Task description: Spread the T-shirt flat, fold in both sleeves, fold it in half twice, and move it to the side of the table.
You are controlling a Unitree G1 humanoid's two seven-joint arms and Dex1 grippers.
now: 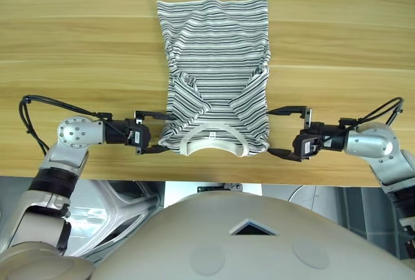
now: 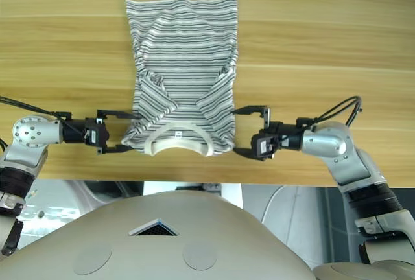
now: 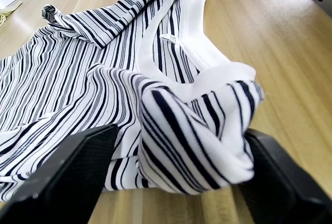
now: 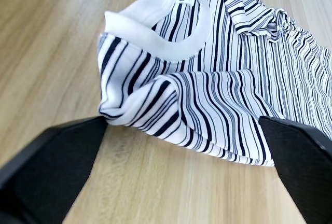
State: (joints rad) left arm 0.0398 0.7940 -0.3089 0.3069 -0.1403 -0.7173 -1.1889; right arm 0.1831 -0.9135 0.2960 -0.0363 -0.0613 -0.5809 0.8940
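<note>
The black-and-white striped T-shirt (image 1: 217,66) lies on the wooden table (image 1: 78,46) with both sleeves folded in. Its white collar (image 1: 214,139) is at the end nearest me. My left gripper (image 1: 155,132) is open at the shirt's near left shoulder corner, one finger on each side of the bunched fabric (image 3: 192,146). My right gripper (image 1: 286,132) is open at the near right shoulder. That corner (image 4: 135,99) lies just ahead of its fingers (image 4: 57,162), in the gap between them.
The table's near edge (image 1: 97,177) runs just below both grippers. Bare wood stretches wide to the left (image 1: 65,27) and right (image 1: 350,27) of the shirt.
</note>
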